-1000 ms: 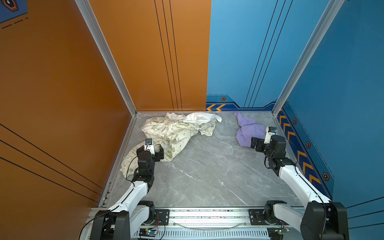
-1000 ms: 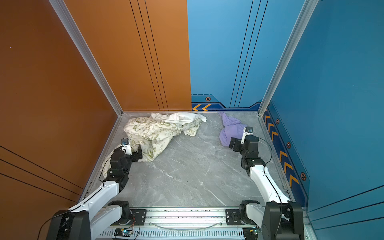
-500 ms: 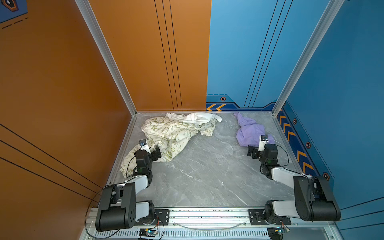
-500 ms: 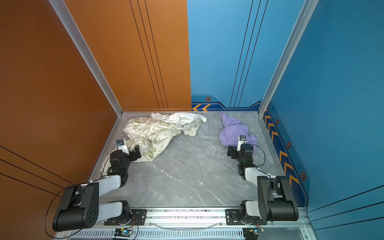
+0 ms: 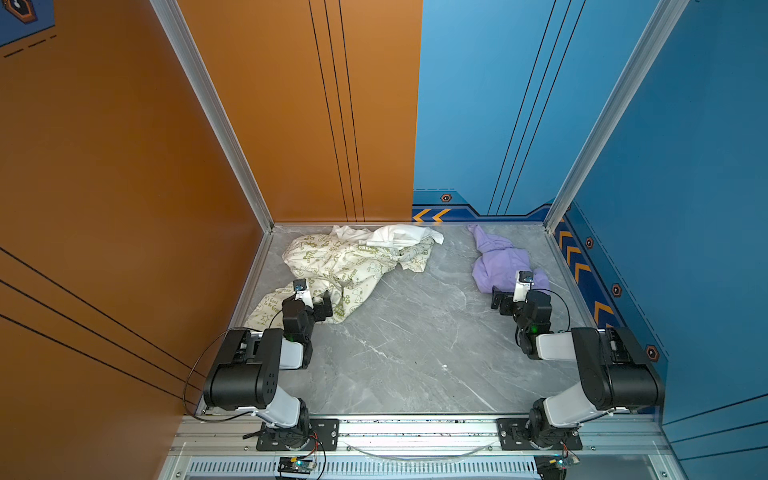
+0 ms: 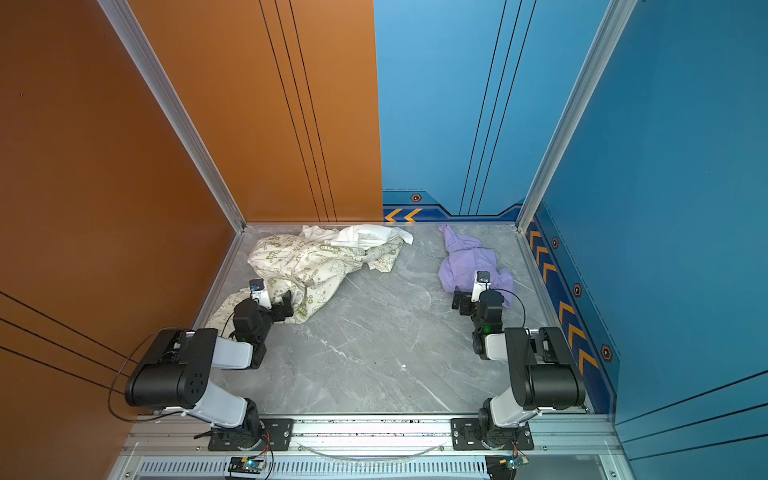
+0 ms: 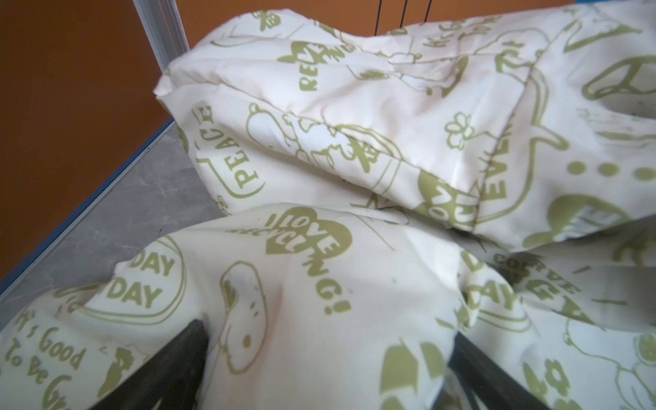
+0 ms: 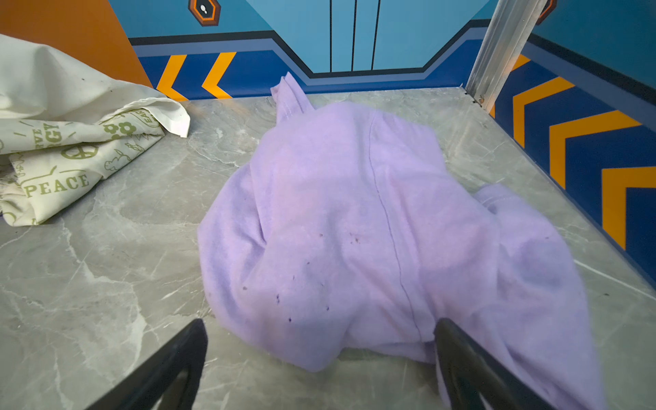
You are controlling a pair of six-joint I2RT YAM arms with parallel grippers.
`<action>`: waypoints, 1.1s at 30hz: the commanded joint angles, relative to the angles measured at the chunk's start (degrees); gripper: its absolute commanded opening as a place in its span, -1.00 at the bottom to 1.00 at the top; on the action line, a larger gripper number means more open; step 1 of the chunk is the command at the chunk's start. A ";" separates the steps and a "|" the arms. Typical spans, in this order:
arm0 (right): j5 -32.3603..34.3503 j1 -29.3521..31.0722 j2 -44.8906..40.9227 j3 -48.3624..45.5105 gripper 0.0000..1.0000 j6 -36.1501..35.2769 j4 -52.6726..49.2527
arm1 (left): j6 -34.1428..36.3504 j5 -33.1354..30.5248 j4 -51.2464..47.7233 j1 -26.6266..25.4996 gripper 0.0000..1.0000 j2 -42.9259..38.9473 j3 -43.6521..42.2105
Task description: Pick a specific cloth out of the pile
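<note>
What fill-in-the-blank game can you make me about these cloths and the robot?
The print on the cream cloth is ____.
The white cloth lies on ____ of the cream cloth.
The lavender cloth lies before the right tool, whose jaws stand ____.
Missing words: green, top, open.

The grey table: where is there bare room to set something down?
The widest bare patch is the middle and front of the table, down to the front rail. A narrower lane runs to the back between the printed cream cloth and the lavender cloth. The back left is crowded with heaped cloth.
</note>
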 commanded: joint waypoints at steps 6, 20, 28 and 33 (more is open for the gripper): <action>0.58 0.25 0.21 0.02 1.00 0.06 1.77 | 1.29 -13.14 2.20 -3.52 0.96 0.42 1.35; 0.77 0.27 0.23 0.23 1.00 0.07 1.73 | 3.15 -17.34 1.94 -6.13 0.96 0.85 2.02; 0.44 0.15 0.30 0.40 1.00 0.15 1.34 | 3.59 -17.85 1.94 -6.59 0.96 1.02 2.11; 0.46 0.11 0.28 0.33 1.00 0.24 1.45 | 3.68 -18.15 1.94 -6.68 0.96 1.08 2.16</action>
